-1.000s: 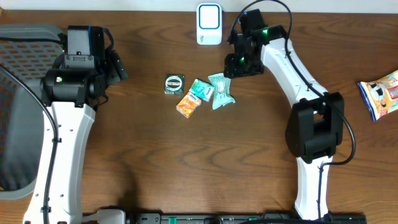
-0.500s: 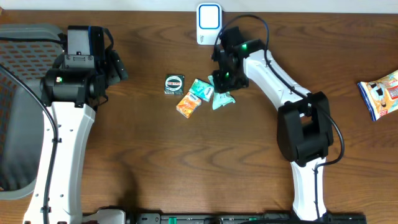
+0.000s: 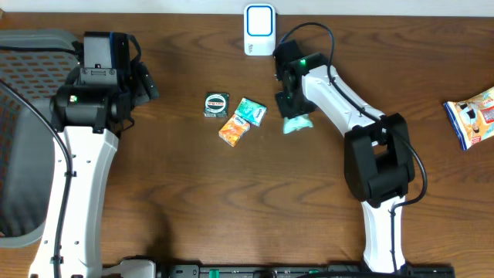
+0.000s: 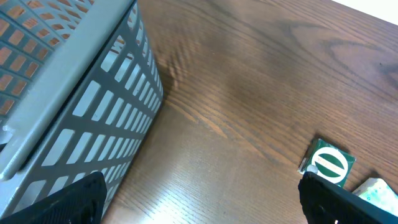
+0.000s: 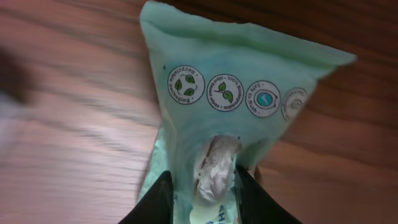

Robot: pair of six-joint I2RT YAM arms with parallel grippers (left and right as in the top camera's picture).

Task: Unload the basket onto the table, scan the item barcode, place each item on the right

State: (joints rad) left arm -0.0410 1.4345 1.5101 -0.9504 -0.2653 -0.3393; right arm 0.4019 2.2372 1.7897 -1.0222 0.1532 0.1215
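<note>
My right gripper (image 3: 290, 105) is shut on a mint-green packet (image 3: 298, 123), pinching its crumpled middle. The right wrist view shows that packet (image 5: 236, 81) hanging out past the gripper (image 5: 202, 196), round recycling logos on its face; no barcode shows on it. The white and blue scanner (image 3: 259, 29) stands at the table's far edge, up and left of the packet. My left gripper (image 3: 147, 83) is open and empty at the left, far from the items; in its own view the grey mesh basket shows at the left and the green round-label packet by the right finger.
A green round-label packet (image 3: 217, 104), a teal packet (image 3: 251, 111) and an orange packet (image 3: 234, 129) lie clustered at the centre. A snack bag (image 3: 472, 116) lies at the far right. A grey mesh basket (image 3: 23, 116) fills the left edge, close beside my left gripper.
The right gripper closed on the mint-green packet and pulled it rightward, out of the cluster. The left arm has not moved.
</note>
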